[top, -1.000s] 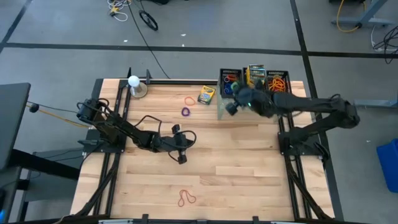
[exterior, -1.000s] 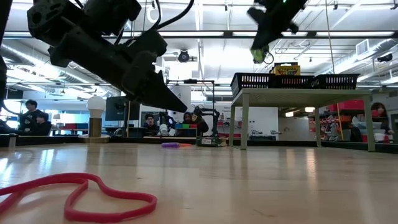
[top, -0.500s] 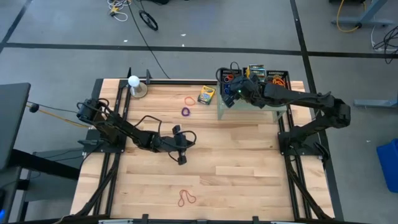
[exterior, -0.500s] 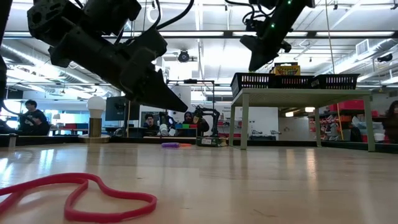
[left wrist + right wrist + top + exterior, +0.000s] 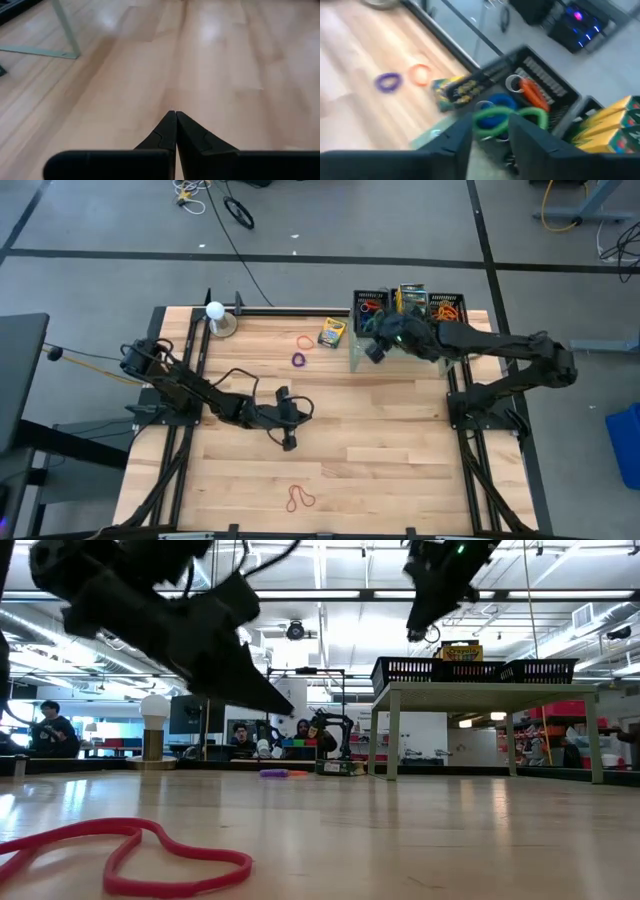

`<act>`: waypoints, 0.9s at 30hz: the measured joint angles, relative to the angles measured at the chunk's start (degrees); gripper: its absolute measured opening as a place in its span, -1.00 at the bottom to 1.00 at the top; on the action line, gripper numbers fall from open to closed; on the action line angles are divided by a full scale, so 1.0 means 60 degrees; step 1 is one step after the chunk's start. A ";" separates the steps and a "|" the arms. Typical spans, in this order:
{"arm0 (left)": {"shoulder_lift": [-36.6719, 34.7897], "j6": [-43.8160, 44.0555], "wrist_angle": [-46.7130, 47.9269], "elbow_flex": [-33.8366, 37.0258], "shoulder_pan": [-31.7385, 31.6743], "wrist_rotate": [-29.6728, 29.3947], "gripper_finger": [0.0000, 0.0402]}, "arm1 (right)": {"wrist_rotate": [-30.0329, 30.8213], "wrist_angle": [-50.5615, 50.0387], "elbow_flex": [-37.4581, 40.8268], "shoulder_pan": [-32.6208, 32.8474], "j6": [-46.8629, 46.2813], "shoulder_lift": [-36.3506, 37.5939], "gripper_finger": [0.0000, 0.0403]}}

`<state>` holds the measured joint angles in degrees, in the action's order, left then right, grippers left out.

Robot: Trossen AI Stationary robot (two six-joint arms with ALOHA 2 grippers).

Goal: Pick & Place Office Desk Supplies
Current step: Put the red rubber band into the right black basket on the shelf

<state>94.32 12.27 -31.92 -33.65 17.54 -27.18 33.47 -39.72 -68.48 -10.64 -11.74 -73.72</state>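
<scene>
My right gripper (image 5: 372, 350) is open, high at the left end of the pale green stand (image 5: 400, 358), beside the left black basket (image 5: 370, 307). A green ring (image 5: 492, 120) lies across its fingertips (image 5: 465, 131), over a blue ring (image 5: 496, 103) in that basket. A crayon box (image 5: 332, 332), an orange ring (image 5: 305, 341) and a purple ring (image 5: 298, 360) lie flat on the table at the far side. A red rubber band (image 5: 300, 499) lies near the front edge. My left gripper (image 5: 290, 443) hangs shut over mid-table with nothing in it. My right gripper has the green ring (image 5: 535, 117) across the free ends of its open fingers, above the left basket. Whether the fingers touch the ring, I cannot tell.
The stand carries three black baskets, the right one (image 5: 447, 308) with orange bands in it, and upright crayon boxes (image 5: 412, 298) in the middle one. A white ball on a round base (image 5: 216, 315) stands at the far left corner. Bare wood lies between the arms.
My right gripper swung toward the far edge over the left basket and came back toward the stand's near left corner. In the low view the green thing that showed at its tip a second ago no longer shows there.
</scene>
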 joint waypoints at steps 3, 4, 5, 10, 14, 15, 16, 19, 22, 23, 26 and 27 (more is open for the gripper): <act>-0.0473 0.0276 0.1010 -0.0278 0.0395 -0.0014 -0.97 | 0.0270 0.0099 0.0337 0.1142 -0.0223 0.0447 -0.63; -0.0610 0.0370 0.1442 -0.0418 0.0554 -0.0038 -0.97 | 0.0395 0.0218 0.0525 0.1579 -0.0270 0.0543 -0.73; -0.0684 0.0422 0.1842 -0.0586 0.0750 -0.0050 -0.97 | 0.0461 0.0326 0.0754 0.2024 -0.0373 0.0637 -0.83; -0.0665 0.0585 0.3207 -0.1354 0.1793 0.0152 -0.96 | 0.1092 0.1535 0.2246 0.4257 -0.1162 0.0771 -0.91; -0.0563 0.1812 0.3355 -0.1610 0.2496 0.0710 -0.92 | 0.1776 0.3345 0.3720 0.5858 -0.1657 0.0726 -0.90; -0.0556 0.2257 0.3368 -0.1614 0.2643 0.0871 -0.90 | 0.1957 0.3831 0.4098 0.6191 -0.1730 0.0723 -0.92; -0.0556 0.2692 0.3388 -0.1614 0.2795 0.0993 -0.89 | 0.2124 0.4387 0.4430 0.6494 -0.1756 0.0723 -0.94; -0.0556 0.3641 0.3445 -0.1614 0.3240 0.1055 -0.83 | 0.2410 0.5867 0.5313 0.7252 -0.1865 0.0723 -0.98; -0.0463 0.3890 0.3369 -0.1614 0.3657 0.1028 -0.81 | 0.2443 0.6658 0.5787 0.7733 -0.1730 0.0723 -0.96; -0.0394 0.3889 0.3339 -0.1614 0.3779 0.0956 -0.81 | 0.2460 0.6683 0.5837 0.7855 -0.1759 0.0723 -0.95; -0.0051 0.4040 0.3433 -0.1758 0.3991 0.0616 -0.81 | 0.2481 0.6656 0.5954 0.8167 -0.2218 0.0723 -0.96; 0.0125 0.4145 0.3566 -0.1887 0.4003 0.0585 -0.81 | 0.2485 0.6721 0.6005 0.8244 -0.2319 0.0723 -0.97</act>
<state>95.07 37.14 -10.52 -44.97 41.56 -23.67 48.38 0.61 -32.45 38.82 -25.65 -69.38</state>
